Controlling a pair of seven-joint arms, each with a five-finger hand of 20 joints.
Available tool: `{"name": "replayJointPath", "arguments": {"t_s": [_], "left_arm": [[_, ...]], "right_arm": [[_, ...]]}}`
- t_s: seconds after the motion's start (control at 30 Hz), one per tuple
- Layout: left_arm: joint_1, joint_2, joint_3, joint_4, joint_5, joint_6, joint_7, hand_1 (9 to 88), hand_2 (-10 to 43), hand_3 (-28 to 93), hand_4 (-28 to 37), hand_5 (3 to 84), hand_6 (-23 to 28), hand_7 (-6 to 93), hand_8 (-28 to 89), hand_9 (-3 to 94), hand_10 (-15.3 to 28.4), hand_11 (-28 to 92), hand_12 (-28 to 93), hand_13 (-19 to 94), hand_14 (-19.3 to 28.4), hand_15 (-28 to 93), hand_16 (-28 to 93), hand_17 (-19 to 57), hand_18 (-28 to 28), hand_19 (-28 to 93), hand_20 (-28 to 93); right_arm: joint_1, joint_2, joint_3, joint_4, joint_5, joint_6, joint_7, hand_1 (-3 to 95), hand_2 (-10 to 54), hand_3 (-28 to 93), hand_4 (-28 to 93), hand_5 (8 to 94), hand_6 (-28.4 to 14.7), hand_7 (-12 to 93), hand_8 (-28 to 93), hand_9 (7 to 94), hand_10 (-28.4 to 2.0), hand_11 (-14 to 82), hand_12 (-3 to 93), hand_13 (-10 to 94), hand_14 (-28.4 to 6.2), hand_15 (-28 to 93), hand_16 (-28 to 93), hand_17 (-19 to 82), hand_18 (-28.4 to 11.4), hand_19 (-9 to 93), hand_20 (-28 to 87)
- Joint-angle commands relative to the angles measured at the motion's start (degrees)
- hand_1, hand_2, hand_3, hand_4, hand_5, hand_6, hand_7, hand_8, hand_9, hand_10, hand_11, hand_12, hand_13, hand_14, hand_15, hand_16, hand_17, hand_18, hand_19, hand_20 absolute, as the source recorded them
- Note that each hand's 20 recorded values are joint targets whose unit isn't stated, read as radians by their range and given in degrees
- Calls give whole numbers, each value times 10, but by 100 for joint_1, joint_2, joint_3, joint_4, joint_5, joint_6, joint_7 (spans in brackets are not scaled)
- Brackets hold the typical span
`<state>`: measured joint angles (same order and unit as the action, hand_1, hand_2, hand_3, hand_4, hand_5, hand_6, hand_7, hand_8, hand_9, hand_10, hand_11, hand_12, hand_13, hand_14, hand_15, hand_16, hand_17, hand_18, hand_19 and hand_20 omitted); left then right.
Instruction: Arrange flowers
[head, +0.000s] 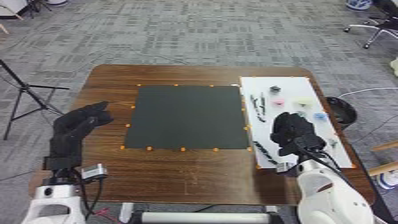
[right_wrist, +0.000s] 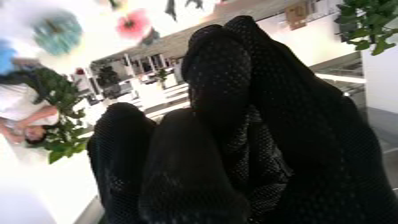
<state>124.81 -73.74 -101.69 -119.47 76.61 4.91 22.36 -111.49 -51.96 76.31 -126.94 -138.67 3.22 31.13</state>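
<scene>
In the head view, my left hand (head: 83, 119) is over the table's left side with fingers relaxed and nothing held. My right hand (head: 293, 131) is above the white sheet (head: 289, 85), fingers curled closed. Beyond it on the sheet are a pink flower (head: 278, 102), a pale yellow flower (head: 303, 101), a blue flower (head: 320, 116) and a small dark piece (head: 275, 89). Dark stems (head: 258, 107) lie along the sheet's left side. The right wrist view has my right hand (right_wrist: 213, 150) with nothing visible in its grasp, a pink flower (right_wrist: 134, 24) and a teal flower (right_wrist: 57, 34).
A dark square mat (head: 187, 117) covers the middle of the brown table (head: 191, 175), with small orange marks around its edges. A black bin (head: 343, 111) stands beside the table's right edge, and a tripod (head: 27, 87) is off to the left.
</scene>
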Motion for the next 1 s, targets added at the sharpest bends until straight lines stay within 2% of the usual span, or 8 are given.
{"name": "replayJointPath", "arguments": {"t_s": [0.03, 0.13, 0.23, 0.5, 0.67, 0.77, 0.9, 1.0], "left_arm": [[-3, 10, -52, 8, -6, 12, -51, 296, -71, 657, -208, 559, 18, 157, -68, 570, 147, 245, 149, 493, 197, 356, 13, 95, 160, 410, 403], [3, -16, -44, 13, 2, -25, -50, 295, -72, 659, -208, 559, 18, 157, -68, 569, 146, 244, 149, 492, 198, 355, 13, 93, 160, 408, 402], [11, -14, -45, 15, 7, -31, -50, 294, -73, 659, -208, 559, 18, 157, -68, 567, 146, 244, 149, 491, 198, 355, 14, 93, 160, 407, 401], [-13, -29, -15, 23, 14, -27, -49, 295, -77, 661, -208, 557, 17, 158, -68, 566, 146, 244, 148, 490, 199, 354, 15, 92, 160, 406, 400], [-21, -56, 7, 32, 16, -36, -40, 296, -78, 661, -210, 558, 16, 159, -68, 567, 145, 245, 148, 491, 199, 354, 15, 92, 160, 405, 400], [-14, -62, 7, 35, 16, -39, -36, 298, -78, 660, -210, 558, 16, 160, -68, 567, 145, 245, 148, 490, 198, 353, 15, 92, 160, 405, 400], [-25, -72, 6, 33, 22, -44, -46, 299, -79, 660, -209, 558, 15, 159, -69, 567, 145, 245, 148, 490, 199, 354, 15, 92, 160, 404, 400], [-23, -82, 12, 34, 26, -32, -49, 299, -79, 659, -209, 558, 16, 160, -69, 567, 144, 245, 148, 490, 199, 353, 15, 92, 161, 404, 400]], "right_arm": [[-263, 31, 157, -88, 135, -682, 33, 546, -95, 525, 39, 674, -36, 423, 177, 887, -96, 313, 396, 937, -2, 619, 366, 646, -147, 932, 638], [-405, -13, 169, -53, 178, -851, 99, 469, -95, 527, 27, 656, -43, 352, 184, 846, -112, 310, 324, 930, -14, 589, 397, 634, -151, 932, 654], [-533, -46, 161, -45, 150, -970, 113, 367, -95, 606, -15, 649, -51, 352, -59, 822, -130, 302, 290, 924, -20, 585, 398, 627, -155, 932, 664], [-527, -144, -96, 151, 56, -976, 174, 355, -95, 602, -19, 647, -54, 345, -72, 817, -135, 295, 286, 921, -23, 591, 393, 626, -155, 932, 667], [-551, -213, -185, 282, 37, -1014, 185, 380, -95, 610, -21, 648, -51, 350, -52, 822, -130, 300, 285, 923, -21, 591, 391, 627, -154, 932, 667], [-505, -234, -270, 365, 64, -1109, 261, 443, -95, 565, -18, 643, -49, 336, 148, 825, -127, 299, 295, 923, -20, 592, 389, 628, -153, 932, 665], [-457, -259, -366, 496, 39, -1082, 339, 594, -95, 395, 56, 633, -39, 382, 217, 857, -105, 219, 447, 928, -12, 590, 391, 632, -148, 932, 661], [-441, -266, -410, 551, 100, -1025, 360, 636, -95, 433, 20, 640, -33, 415, 214, 893, -88, 175, 517, 932, -6, 587, 393, 637, -140, 932, 650]]}}
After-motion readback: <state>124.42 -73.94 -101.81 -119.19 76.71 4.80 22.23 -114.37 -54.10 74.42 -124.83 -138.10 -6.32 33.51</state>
